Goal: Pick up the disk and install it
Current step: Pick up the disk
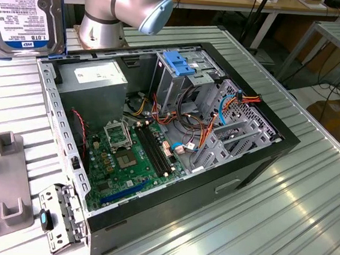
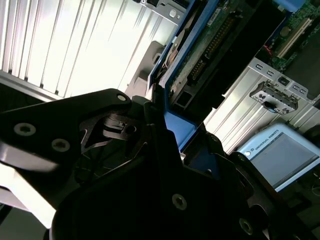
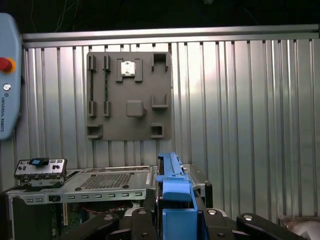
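Above ribbed metal table, disk aloft

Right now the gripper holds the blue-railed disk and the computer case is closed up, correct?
Not quite. The gripper does hold the disk, but the computer case is open, its motherboard and cables exposed, as the exterior view shows.

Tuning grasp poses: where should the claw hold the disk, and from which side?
By the blue frame at one short end, coming end-on. The disk is a thin flat slab, so the claw probably closes best across its thickness. It sits that way now: frame clamped, body running straight out from the claw.
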